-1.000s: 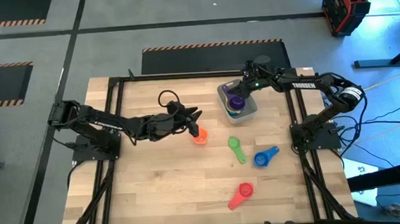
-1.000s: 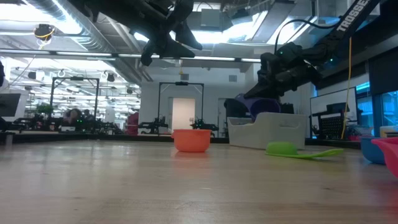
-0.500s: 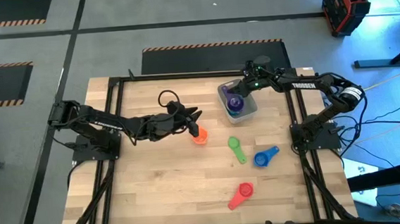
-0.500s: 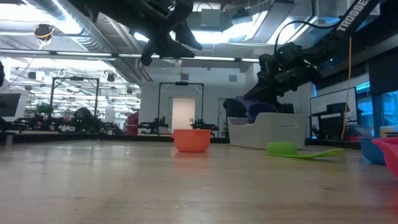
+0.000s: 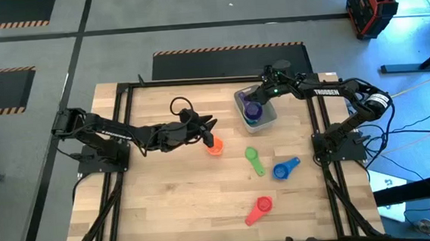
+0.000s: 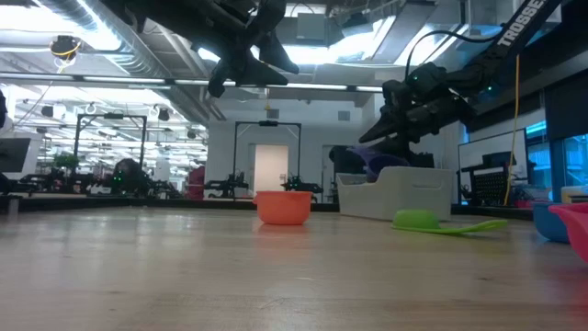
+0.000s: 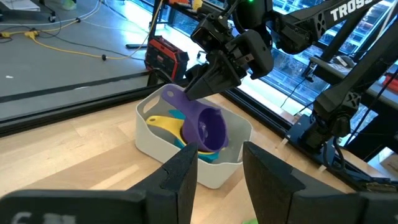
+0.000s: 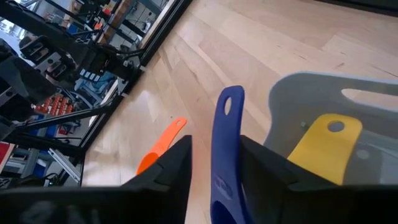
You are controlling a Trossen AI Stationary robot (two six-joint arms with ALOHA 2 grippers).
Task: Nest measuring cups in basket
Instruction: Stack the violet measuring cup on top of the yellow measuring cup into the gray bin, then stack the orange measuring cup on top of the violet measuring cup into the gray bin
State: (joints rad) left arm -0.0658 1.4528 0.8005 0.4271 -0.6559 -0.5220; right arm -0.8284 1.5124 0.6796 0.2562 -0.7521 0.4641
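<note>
A: So where is the right gripper (image 5: 262, 94)?

B: Over the basket (image 5: 266, 117) at the table's far right side. Its fingers are opening around the handle of the purple cup (image 7: 204, 127), which hangs tilted above the basket's inside.

A: Anything already in there?

B: A yellow cup (image 7: 166, 126) and a light blue cup (image 7: 205, 154) under the purple one. From the right wrist, the yellow handle (image 8: 323, 140) lies inside the basket wall.

A: And the left gripper (image 5: 209, 125)?

B: It hovers above the orange cup (image 5: 214, 146), near the table's middle. Its fingers are apart and hold nothing.

A: What remains outside on the table?

B: 4 cups: the orange, then the green cup (image 5: 253, 162) and the blue cup (image 5: 284, 169) close together, and the red cup (image 5: 259, 208) nearer the front edge. In the low view the orange cup sits upright, with the green one lying beside the basket.
</note>
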